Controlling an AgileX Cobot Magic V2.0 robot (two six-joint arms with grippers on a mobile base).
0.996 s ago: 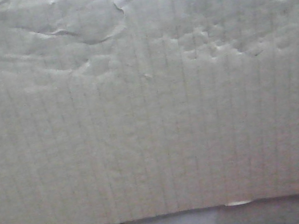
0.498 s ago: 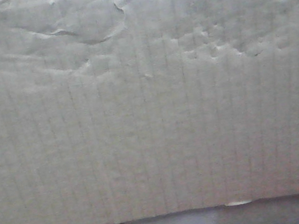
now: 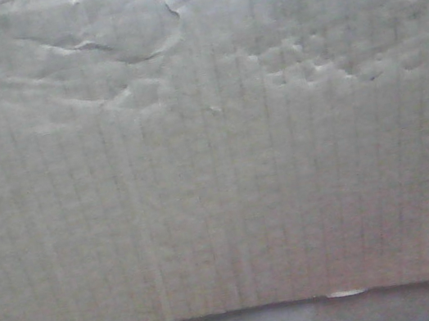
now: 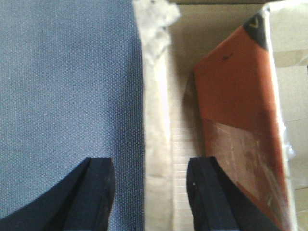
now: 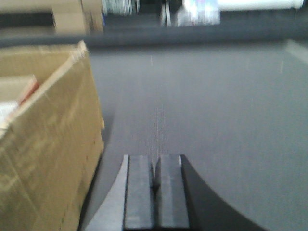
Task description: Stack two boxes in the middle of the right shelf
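Left gripper point(image 4: 150, 168) spread astride the wall of a cardboard carton point(image 4: 156, 120); right gripper point(image 5: 155, 168) pressed together, holding nothing.
The carton's creased side fills the front view; one left finger hangs over the grey surface point(image 4: 67, 82), the other inside the carton, just beside an orange box point(image 4: 236, 106) standing on edge; in the right wrist view the carton sits along the surface's left edge.
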